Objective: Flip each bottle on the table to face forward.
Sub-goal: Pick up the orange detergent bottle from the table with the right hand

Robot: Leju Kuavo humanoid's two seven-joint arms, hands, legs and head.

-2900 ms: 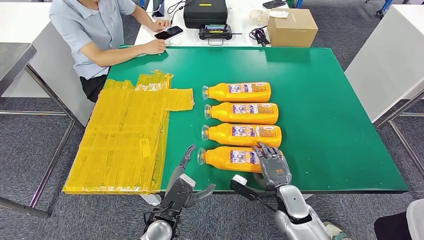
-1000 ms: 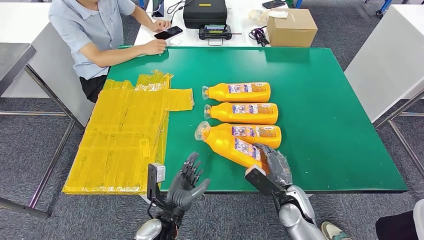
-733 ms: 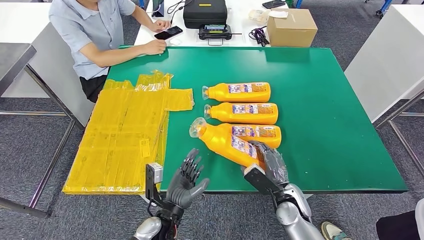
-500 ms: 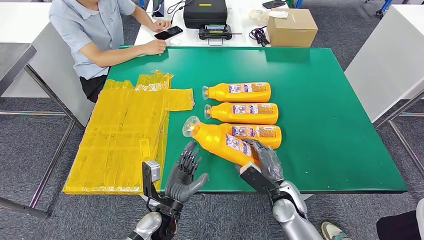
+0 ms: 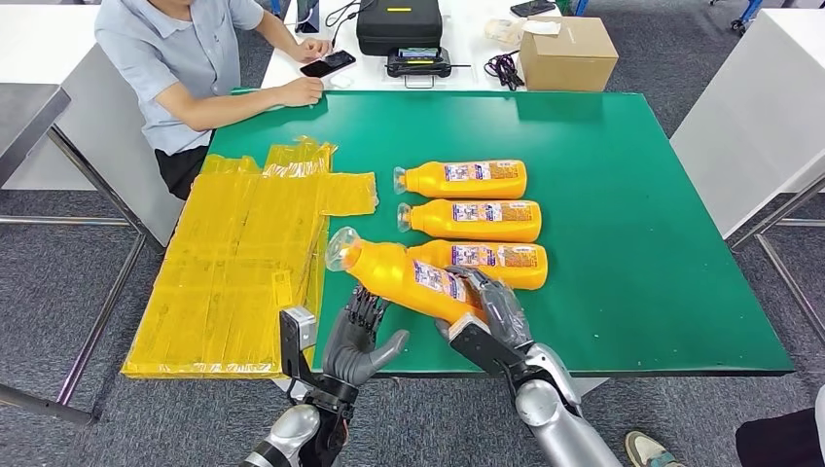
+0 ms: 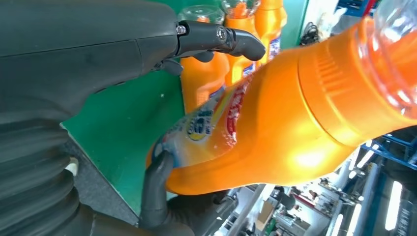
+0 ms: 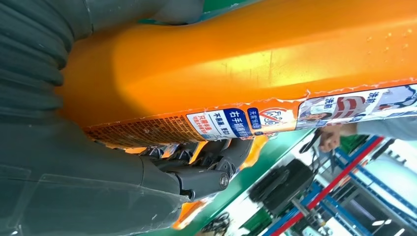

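Orange plastic marks the near bottle [image 5: 404, 277], which 2.9 s ago lay flat as the nearest of four in a row and now hangs tilted over the near edge of the green table [image 5: 632, 243], its clear cap end raised to the left. In the head view the right hand [image 5: 486, 309] grips its base end. The left hand [image 5: 358, 336], which already had its fingers over the near table edge then, has come up under the neck end, fingers spread and raised towards it. Three other bottles [image 5: 467, 199] lie unmoved, caps to the left. At the far left a person [image 5: 185, 68] sits beside yellow sheets [image 5: 243, 263].

From the left wrist, the bottle [image 6: 275, 123] crosses between the left hand's thumb and fingers [image 6: 216, 39], which are apart; whether they touch it cannot be told.

From the right wrist, the right hand's fingers [image 7: 196, 164] curl round the bottle [image 7: 246, 64] by its label.

Judging by this, the first flip is under way: a handover or turn between the hands looks likely, with three bottles untouched.
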